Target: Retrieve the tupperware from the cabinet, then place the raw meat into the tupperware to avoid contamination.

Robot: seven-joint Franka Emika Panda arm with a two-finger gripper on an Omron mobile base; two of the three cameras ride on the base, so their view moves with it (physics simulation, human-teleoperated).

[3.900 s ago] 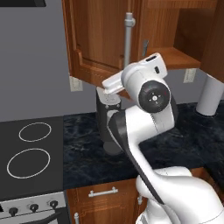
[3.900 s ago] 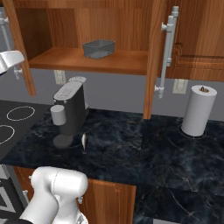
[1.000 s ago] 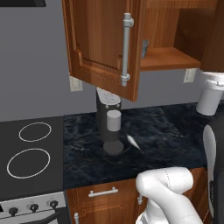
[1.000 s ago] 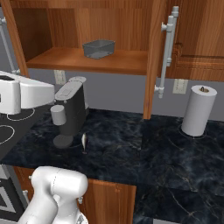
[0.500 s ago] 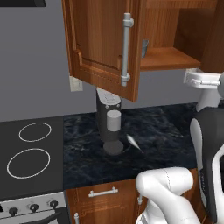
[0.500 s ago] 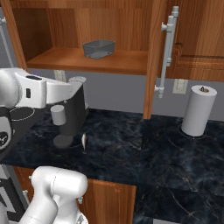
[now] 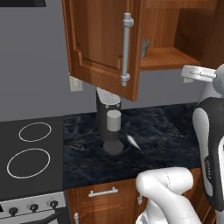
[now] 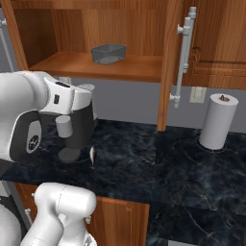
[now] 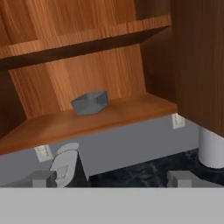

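Grey and semi-clear, the tupperware (image 9: 89,103) sits on the lower shelf (image 9: 131,111) of the open cabinet (image 8: 96,29), above and well ahead of our fingers (image 9: 111,178), a little to their left. We see the 2 fingers spread wide with nothing between them. The raw meat (image 8: 92,153) lies on the dark countertop (image 8: 158,158), below the fingers and just beside the coffee machine (image 7: 109,127).

Risks, as we judge them: the reach has to climb over the coffee machine, which stands close under the hand, so a low path could knock it. The shelf's front edge and the open door (image 8: 175,57) flank the route, and the wrist could clip either. The tupperware is light and sits askew to the fingers; pads landing on a corner could shove it deeper into the cabinet or tip it rather than clamp it.

Against a much earlier frame, we find the arm has swung across: the hand, then at the far left of the right base view, now hangs in front of the coffee machine. Tupperware, meat and paper-towel roll (image 8: 217,121) have not moved.
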